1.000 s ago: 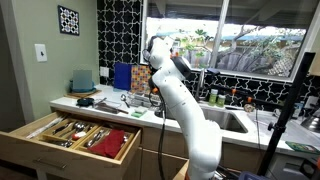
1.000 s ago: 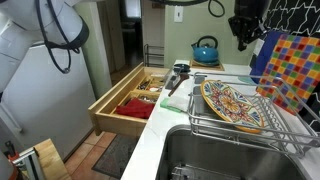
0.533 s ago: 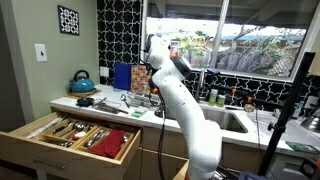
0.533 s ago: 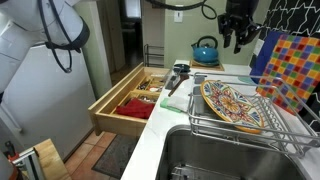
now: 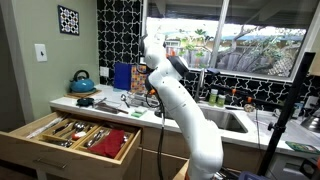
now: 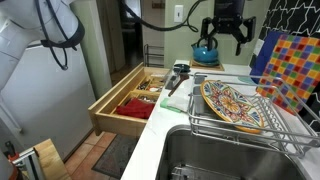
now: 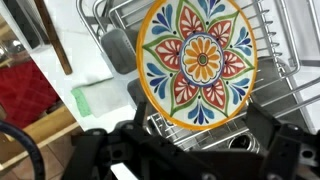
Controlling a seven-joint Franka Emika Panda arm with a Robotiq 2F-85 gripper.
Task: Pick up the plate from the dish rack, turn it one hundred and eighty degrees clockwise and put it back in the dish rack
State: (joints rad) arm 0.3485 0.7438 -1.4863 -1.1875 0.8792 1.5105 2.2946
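Hovering well above plate [image 6: 232,103] in dish rack [image 6: 213,127] with gripper [image 6: 223,42] pointing down, jaws wide apart, nothing held.

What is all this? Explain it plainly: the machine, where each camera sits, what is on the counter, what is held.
The white jointed machine is a robot arm ending in a two-fingered gripper. Two pictures come from cameras standing in the kitchen. The third comes from a camera on the arm's wrist, looking down past the gripper. On the counter sits a wire dish rack, and a round patterned plate rests in it, face up. A blue kettle stands behind, and a cutlery drawer is pulled open. The gripper hangs open above the rack and holds nothing.
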